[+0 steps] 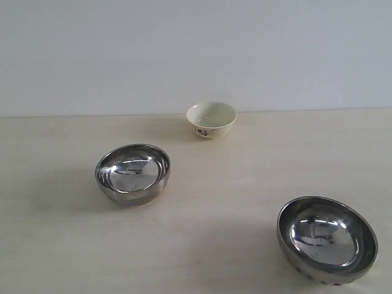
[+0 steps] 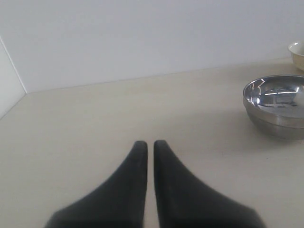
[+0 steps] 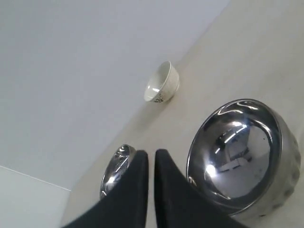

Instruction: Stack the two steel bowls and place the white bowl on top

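Observation:
Two shiny steel bowls stand apart on the pale table: one at the left middle (image 1: 132, 174), the other at the front right (image 1: 326, 238). The white bowl (image 1: 211, 119), with a dark floral pattern, sits upright at the back by the wall. No arm shows in the exterior view. In the left wrist view my left gripper (image 2: 148, 143) is shut and empty over bare table, the left steel bowl (image 2: 277, 105) off to one side and the white bowl's edge (image 2: 297, 53) beyond it. My right gripper (image 3: 151, 153) is shut and empty, close beside the right steel bowl (image 3: 242, 157); the other steel bowl (image 3: 115, 169) and white bowl (image 3: 163, 82) lie farther off.
A plain white wall (image 1: 196, 55) runs along the back edge of the table (image 1: 208, 208). A second wall panel meets it at a corner (image 2: 12, 76) in the left wrist view.

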You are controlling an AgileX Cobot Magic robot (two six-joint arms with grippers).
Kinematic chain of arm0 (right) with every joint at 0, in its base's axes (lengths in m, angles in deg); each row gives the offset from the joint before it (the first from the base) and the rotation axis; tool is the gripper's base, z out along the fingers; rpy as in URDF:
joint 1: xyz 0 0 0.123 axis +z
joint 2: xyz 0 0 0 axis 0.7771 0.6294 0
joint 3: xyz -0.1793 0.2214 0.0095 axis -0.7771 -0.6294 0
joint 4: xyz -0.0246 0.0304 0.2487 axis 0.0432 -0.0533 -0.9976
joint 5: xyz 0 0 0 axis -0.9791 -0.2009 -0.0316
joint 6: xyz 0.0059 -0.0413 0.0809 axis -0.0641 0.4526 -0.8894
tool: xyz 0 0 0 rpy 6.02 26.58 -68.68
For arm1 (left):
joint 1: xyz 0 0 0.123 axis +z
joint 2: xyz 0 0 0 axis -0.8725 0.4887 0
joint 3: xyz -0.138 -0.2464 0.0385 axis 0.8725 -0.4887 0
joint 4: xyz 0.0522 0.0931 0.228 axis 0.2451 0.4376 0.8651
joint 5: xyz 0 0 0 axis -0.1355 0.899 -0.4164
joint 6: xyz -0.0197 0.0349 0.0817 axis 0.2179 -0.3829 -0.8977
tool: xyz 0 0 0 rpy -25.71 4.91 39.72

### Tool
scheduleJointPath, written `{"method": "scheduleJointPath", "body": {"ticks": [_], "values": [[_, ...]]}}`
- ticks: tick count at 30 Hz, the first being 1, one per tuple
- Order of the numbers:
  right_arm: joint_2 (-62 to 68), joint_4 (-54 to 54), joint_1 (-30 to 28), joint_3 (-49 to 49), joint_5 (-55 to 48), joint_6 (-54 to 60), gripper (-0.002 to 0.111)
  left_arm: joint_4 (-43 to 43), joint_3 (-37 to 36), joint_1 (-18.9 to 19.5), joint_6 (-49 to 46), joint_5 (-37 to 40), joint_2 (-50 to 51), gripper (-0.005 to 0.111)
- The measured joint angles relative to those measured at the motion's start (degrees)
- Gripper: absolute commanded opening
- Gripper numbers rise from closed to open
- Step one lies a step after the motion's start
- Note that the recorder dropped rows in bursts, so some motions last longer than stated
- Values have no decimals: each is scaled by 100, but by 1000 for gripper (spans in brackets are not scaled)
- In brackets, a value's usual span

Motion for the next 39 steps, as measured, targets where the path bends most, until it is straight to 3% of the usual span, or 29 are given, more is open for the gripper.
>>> {"method": "scheduleJointPath", "body": {"ticks": [8, 18, 26, 34, 39], "values": [[0, -223, 0, 0, 34, 54, 1, 0, 0, 0, 0, 0, 0, 4], [226, -1275, 0, 1032, 407, 2397, 1, 0, 0, 0, 0, 0, 0, 4], [2980, -1624, 156, 2865, -216, 4283, 1, 0, 0, 0, 0, 0, 0, 4], [5727, -1917, 1539, 4326, -510, 5492, 1, 0, 0, 0, 0, 0, 0, 4], [7057, -1917, 1951, 5083, -650, 5649, 2, 0, 0, 0, 0, 0, 0, 4]]}}
